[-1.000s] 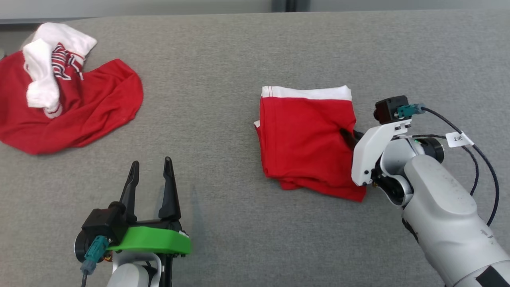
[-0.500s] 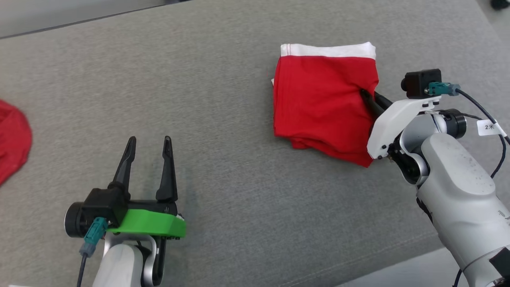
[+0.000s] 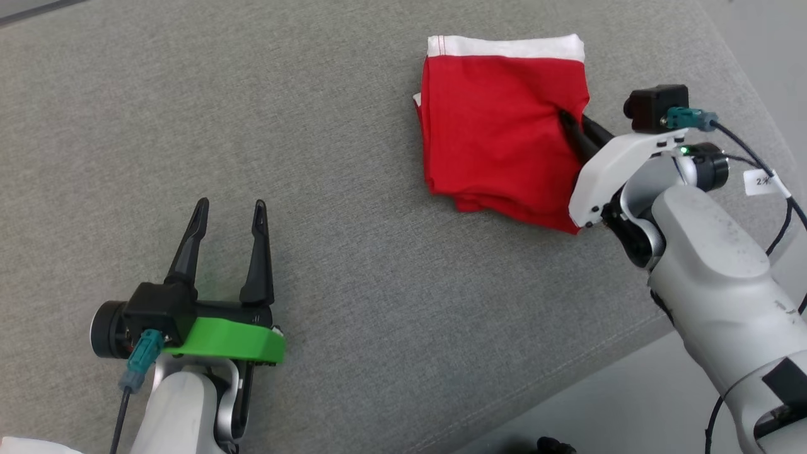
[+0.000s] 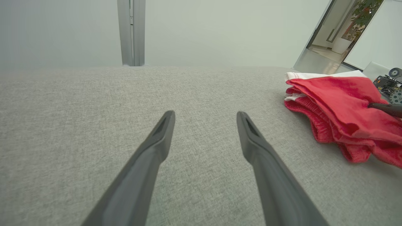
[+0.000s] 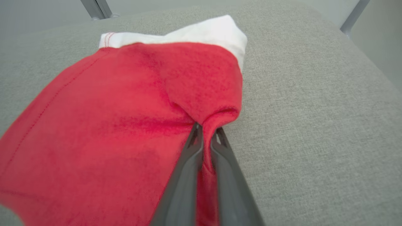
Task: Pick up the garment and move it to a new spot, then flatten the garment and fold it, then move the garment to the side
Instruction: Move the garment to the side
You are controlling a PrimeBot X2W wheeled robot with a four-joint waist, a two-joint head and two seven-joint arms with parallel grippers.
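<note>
Garment (image 3: pixel 498 126), folded red, lies on the grey counter (image 3: pixel 353 265); I see my right end effector (image 3: pixel 564 116) pinching its edge, left end effector (image 3: pixel 230 211) spread.

A grey cloth-covered table (image 3: pixel 315 126) spreads before me. In my left wrist view a pale wall (image 4: pixel 235 31) rises behind it at 12 o'clock, split by a metal post (image 4: pixel 131 31). At 2 o'clock a bright doorway (image 4: pixel 329 37) shows a plant (image 4: pixel 364 9). Pale floor (image 3: pixel 599 410) lies at 5 o'clock in my head view.
</note>
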